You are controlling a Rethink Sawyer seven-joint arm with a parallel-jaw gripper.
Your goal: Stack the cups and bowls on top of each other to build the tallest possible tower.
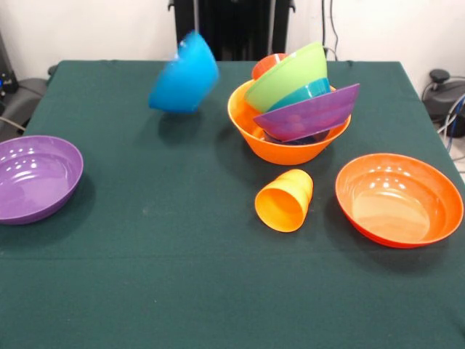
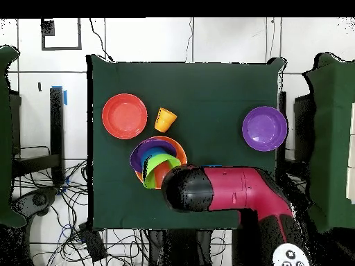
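Two bowls lie loose on the green tabletop [image 1: 145, 276]: a wide purple bowl [image 1: 35, 178] at the left edge of the front view and a wide red-orange bowl [image 1: 399, 198] at the right, both upright and well apart from each other. Between them, nearer the red-orange bowl, a yellow-orange cup [image 1: 285, 200] lies on its side with its mouth toward the camera. Just behind the cup stands the tower [image 1: 294, 109]: a large yellow-orange bowl [image 1: 280, 149] holding a tilted purple bowl [image 1: 309, 113], a teal-blue bowl [image 1: 309, 92] and a lime green bowl [image 1: 285, 75] leaning on edge, with a red-orange cup [image 1: 266, 65] peeking out behind. A blue bowl [image 1: 184, 74] shows blurred and tilted above the tabletop, left of the tower. In the overhead view the red and black arm [image 2: 229, 194] covers that spot. The gripper itself is hidden, so I cannot tell whether it is clenched or released.
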